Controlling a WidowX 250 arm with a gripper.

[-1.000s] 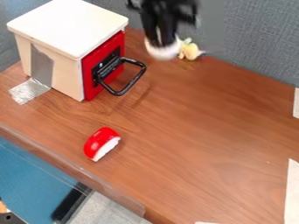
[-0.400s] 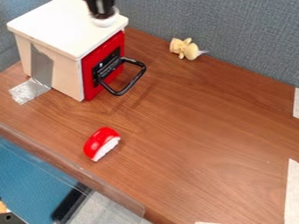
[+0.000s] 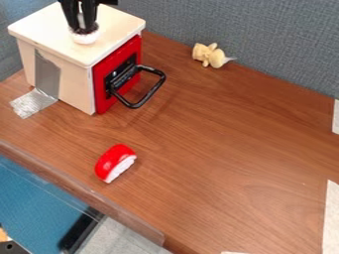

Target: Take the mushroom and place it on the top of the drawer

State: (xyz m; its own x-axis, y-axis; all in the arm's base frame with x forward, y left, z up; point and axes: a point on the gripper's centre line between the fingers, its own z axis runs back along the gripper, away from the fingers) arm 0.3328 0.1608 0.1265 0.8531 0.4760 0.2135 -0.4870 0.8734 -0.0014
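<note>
At the gripper: 1 mushroom, which it pinched over the drawer top, presumably for placement there.

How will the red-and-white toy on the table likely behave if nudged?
The red-and-white toy may rock or roll a little, given its rounded red side. That side's glossy, plastic-like look suggests a stiff body that could slip in a loose grip. Probably not fragile: no thin parts show.
</note>
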